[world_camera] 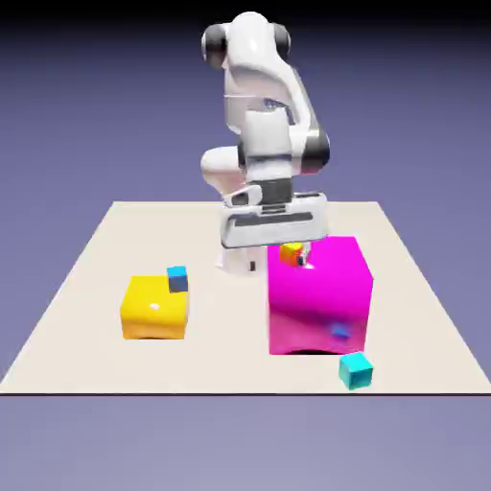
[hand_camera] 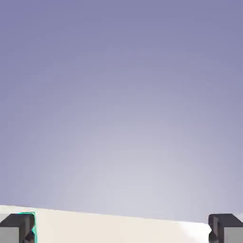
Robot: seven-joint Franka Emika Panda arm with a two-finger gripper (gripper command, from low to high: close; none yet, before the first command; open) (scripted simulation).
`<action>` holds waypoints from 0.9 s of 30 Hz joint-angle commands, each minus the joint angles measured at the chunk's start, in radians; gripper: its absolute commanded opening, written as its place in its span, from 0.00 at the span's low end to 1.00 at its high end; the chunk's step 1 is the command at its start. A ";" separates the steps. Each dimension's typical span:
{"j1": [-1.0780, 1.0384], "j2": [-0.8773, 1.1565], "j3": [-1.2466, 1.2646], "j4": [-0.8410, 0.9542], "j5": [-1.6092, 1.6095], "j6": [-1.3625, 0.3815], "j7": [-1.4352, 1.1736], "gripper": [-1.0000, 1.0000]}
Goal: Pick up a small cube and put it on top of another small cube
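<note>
On top of the big pink block: your target, the small yellow-and-orange cube [world_camera: 291, 253], sits towards the far part of the big pink block [world_camera: 318, 297], so the stack would have to be built up high, on that raised seat.
Front of the table: down here is your teal cube [world_camera: 356, 370], the one to pick up, on the table [world_camera: 221, 369] near its front edge, just in front of the pink block, loose and ungripped.
Hand: you've got the hand [hand_camera: 121, 228] released, fingers wide apart with nothing between them; in the exterior view one finger is right beside the yellow-and-orange cube, and whether they touch you can't tell.
Hand's tilt: its camera looks out mostly at the backdrop, so the fingers aren't aimed straight down; you'd likely want them levelled for a square grip.
Exterior view's left: the small blue cube [world_camera: 177, 279] seems to perch at a corner of the yellow block [world_camera: 155, 309], no part of your job.
Next move: looks like a reach to the teal cube, clearing the pink block, since a brush could knock your target off its perch.
</note>
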 commanded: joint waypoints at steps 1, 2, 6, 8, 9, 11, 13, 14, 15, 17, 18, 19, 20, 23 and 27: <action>0.011 0.035 -0.006 0.036 0.006 -0.036 0.001 0.50; 0.023 0.069 -0.012 0.073 0.012 -0.073 0.002 0.50; 0.073 0.207 -0.036 0.217 0.035 -0.218 0.005 0.50; 0.098 0.276 -0.048 0.290 0.047 -0.290 0.006 0.50; 0.111 0.311 -0.054 0.326 0.053 -0.326 0.007 0.50; 0.136 0.380 -0.066 0.399 0.065 -0.399 0.009 0.50; 0.160 0.449 -0.078 0.471 0.076 -0.471 0.011 0.50; 0.173 0.484 -0.084 0.507 0.082 -0.508 0.011 0.50; 0.185 0.518 -0.090 0.544 0.088 -0.544 0.012 0.50; 0.210 0.587 -0.102 0.616 0.100 -0.616 0.014 0.50; 0.223 0.622 -0.108 0.652 0.106 -0.653 0.015 0.50; 0.235 0.656 -0.114 0.689 0.112 -0.689 0.015 0.50; 0.248 0.691 -0.120 0.725 0.118 -0.725 0.016 0.50; 0.285 0.794 -0.138 0.834 0.135 -0.834 0.019 0.50; 0.335 0.932 -0.162 0.979 0.159 -0.979 0.022 0.50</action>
